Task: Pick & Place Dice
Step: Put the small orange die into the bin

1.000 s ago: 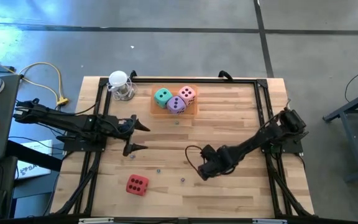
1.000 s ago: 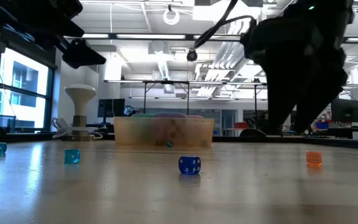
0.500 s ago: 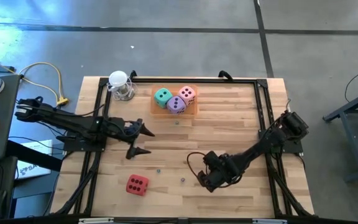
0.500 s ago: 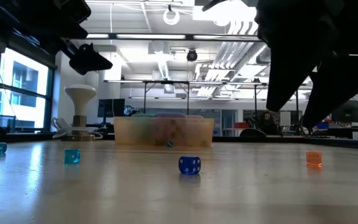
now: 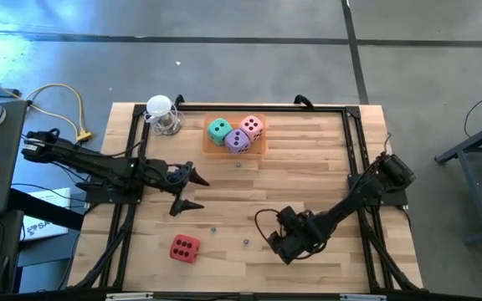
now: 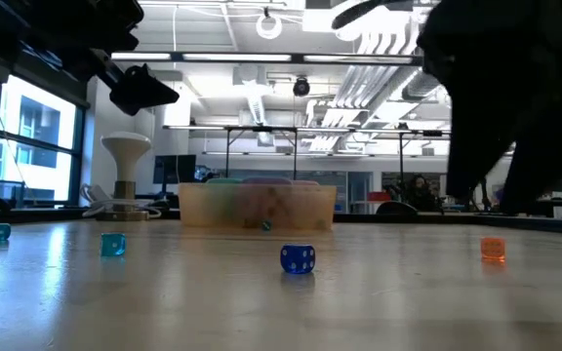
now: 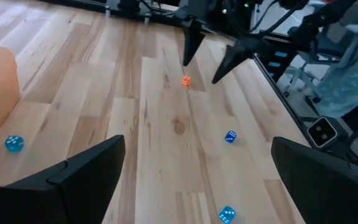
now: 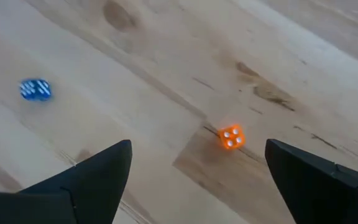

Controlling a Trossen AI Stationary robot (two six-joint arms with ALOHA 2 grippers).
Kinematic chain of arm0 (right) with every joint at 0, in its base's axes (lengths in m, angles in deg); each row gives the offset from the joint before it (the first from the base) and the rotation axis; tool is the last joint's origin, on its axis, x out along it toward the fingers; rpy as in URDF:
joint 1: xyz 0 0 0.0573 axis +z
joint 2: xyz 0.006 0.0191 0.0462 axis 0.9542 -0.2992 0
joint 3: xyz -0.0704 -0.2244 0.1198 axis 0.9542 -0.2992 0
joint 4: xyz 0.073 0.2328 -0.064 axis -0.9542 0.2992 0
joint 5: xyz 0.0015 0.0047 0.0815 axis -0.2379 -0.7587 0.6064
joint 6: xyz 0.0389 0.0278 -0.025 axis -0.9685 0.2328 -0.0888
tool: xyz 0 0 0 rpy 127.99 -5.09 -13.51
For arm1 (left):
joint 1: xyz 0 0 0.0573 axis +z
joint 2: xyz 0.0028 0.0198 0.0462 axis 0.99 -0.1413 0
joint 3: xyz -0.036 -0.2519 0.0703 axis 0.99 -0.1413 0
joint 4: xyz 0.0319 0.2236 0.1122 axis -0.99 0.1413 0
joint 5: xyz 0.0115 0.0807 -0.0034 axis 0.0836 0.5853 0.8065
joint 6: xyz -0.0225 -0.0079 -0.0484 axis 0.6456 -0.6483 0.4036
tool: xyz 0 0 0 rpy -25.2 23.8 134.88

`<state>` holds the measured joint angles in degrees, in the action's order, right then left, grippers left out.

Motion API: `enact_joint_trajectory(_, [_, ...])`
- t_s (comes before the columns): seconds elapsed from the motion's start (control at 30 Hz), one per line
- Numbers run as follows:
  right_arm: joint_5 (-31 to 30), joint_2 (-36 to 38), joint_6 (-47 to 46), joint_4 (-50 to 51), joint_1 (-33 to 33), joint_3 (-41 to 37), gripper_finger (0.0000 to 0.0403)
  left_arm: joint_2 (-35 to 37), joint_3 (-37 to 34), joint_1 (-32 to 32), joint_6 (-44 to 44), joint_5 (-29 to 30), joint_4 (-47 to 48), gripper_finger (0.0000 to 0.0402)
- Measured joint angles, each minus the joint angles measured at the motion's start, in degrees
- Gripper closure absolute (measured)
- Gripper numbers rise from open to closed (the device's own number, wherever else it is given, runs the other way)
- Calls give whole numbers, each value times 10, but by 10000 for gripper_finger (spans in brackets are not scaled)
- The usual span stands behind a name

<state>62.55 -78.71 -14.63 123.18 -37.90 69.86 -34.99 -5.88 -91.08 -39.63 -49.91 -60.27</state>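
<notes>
Right gripper [image 5: 276, 244] has moved toward the near edge since a second ago; both grippers spread, holding nothing.

Left gripper [image 5: 192, 190] hangs mid-left. Red die [image 5: 184, 247] lies alone near front-left; pink [image 5: 253, 126], teal [image 5: 218, 129] and purple [image 5: 238, 140] dice sit in the tray [image 5: 260, 149]. Tiny orange die [image 8: 231, 137], seemingly just ahead of the right fingers.

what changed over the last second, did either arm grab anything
The right gripper moved toward the table's near edge, now above a small orange die. The left gripper edged slightly toward the centre. Neither took hold of anything. The red die and the small dice stayed put.
</notes>
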Motion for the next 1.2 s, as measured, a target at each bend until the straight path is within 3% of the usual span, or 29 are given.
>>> enact_joint_trajectory(0.37, [16,-52,15,14,-14,0,45,0,0,-20,-2,0,-11,6])
enact_joint_trajectory(0.8, [27,-61,15,13,-18,2,48,0,0,-20,-2,0,-15,6])
enact_joint_trajectory(0.97, [14,-61,14,16,-18,1,82,0,0,-20,1,0,-15,6])
enact_joint_trajectory(1.2, [14,-62,18,16,-20,1,161,0,0,-20,-10,0,-16,6])
